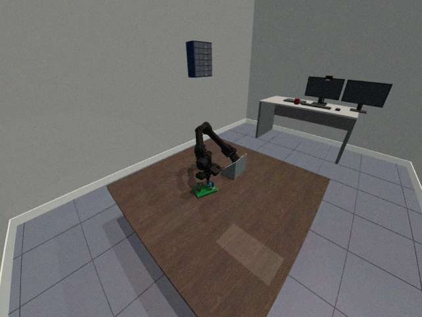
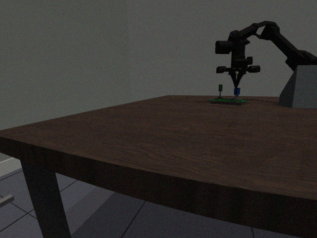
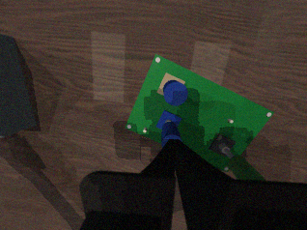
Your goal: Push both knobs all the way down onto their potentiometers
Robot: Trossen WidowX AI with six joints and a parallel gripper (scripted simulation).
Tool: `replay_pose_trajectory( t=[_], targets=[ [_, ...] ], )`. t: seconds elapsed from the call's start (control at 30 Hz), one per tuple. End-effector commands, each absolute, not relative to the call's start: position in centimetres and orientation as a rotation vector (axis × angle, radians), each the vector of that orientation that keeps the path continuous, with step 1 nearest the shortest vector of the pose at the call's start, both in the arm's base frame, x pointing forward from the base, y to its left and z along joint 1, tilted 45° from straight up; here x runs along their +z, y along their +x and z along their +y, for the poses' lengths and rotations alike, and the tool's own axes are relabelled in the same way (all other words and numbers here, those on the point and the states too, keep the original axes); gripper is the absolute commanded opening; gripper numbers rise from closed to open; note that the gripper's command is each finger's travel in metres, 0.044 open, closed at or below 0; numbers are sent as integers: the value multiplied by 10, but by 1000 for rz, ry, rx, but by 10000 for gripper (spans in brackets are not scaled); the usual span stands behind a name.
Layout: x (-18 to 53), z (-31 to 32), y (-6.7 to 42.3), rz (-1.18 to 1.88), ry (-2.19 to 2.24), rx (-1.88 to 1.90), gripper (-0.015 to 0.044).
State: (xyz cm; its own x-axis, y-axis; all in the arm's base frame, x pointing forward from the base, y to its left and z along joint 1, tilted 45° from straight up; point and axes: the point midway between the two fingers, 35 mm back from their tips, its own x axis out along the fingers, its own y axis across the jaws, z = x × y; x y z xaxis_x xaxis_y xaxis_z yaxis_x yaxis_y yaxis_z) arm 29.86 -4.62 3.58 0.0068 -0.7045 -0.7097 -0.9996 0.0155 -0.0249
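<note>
The green circuit board [image 1: 204,193] [image 2: 225,100] [image 3: 241,111] stands on the wooden table near the arm's base. My gripper [image 1: 206,179] [image 2: 236,86] [image 3: 173,144] is shut with nothing between its fingers. It points straight down, with its joined tips on top of a blue knob [image 2: 237,91] [image 3: 167,128]. A second blue knob [image 3: 175,92] stands just beyond it on the board. A green knob [image 2: 219,87] [image 1: 198,184] stands high on its shaft at the board's other end. A dark potentiometer body [image 3: 223,145] sits to the right of my fingers.
The grey block of the arm's base [image 1: 234,167] [image 2: 298,87] [image 3: 16,90] stands close behind the board. The table [image 2: 158,133] stretches wide toward the front. A desk with two monitors [image 1: 340,102] stands far off in the room.
</note>
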Motion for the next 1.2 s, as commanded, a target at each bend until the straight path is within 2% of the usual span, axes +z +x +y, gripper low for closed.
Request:
replay_pose_trajectory(
  t=[0.0, 1.17],
  targets=[
    [36, -46, 297, 1757, -1747, 706, 0],
    [30, -52, 297, 1758, -1747, 706, 0]
  ],
)
